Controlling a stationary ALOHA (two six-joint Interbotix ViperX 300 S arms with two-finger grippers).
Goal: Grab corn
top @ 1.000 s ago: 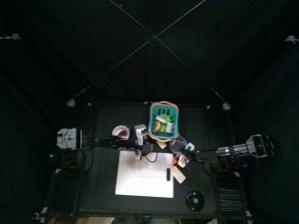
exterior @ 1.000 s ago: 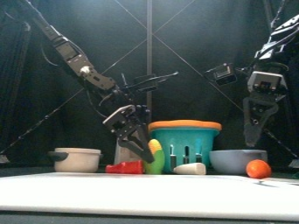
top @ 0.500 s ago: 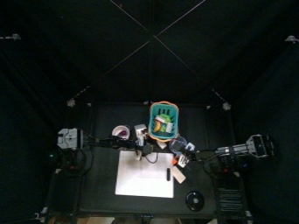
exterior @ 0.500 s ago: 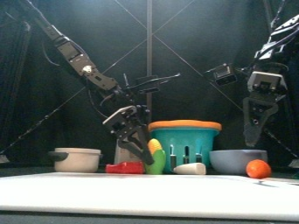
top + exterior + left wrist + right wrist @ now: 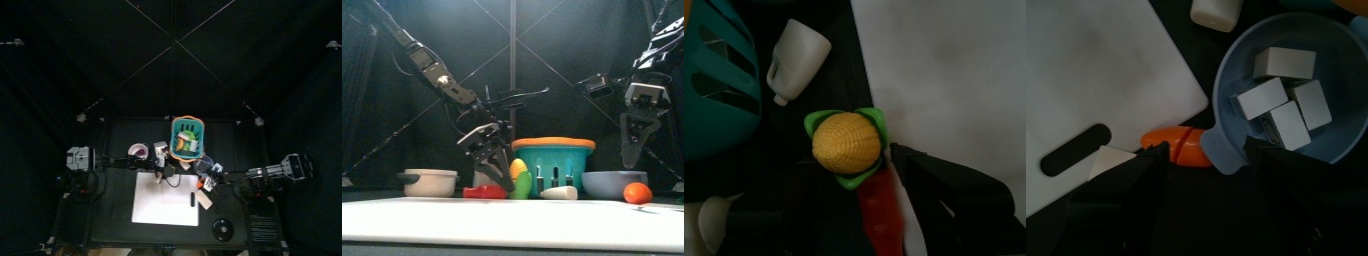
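Yellow corn [image 5: 519, 177] is standing at the front view's lower middle, against the teal basket [image 5: 556, 165]; I am keeping my left pincer [image 5: 489, 150] low beside it, empty, jaw gap indiscernible. Blue bowl [image 5: 1287, 95] is holding grey blocks [image 5: 1283, 95].

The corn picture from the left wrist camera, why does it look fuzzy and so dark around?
Left wrist view: the corn sits very close, softly blurred, dimly lit; the left gripper's jaws at the bottom are dark shapes. Top view: the curtains swallow the light, only the white board stands out.
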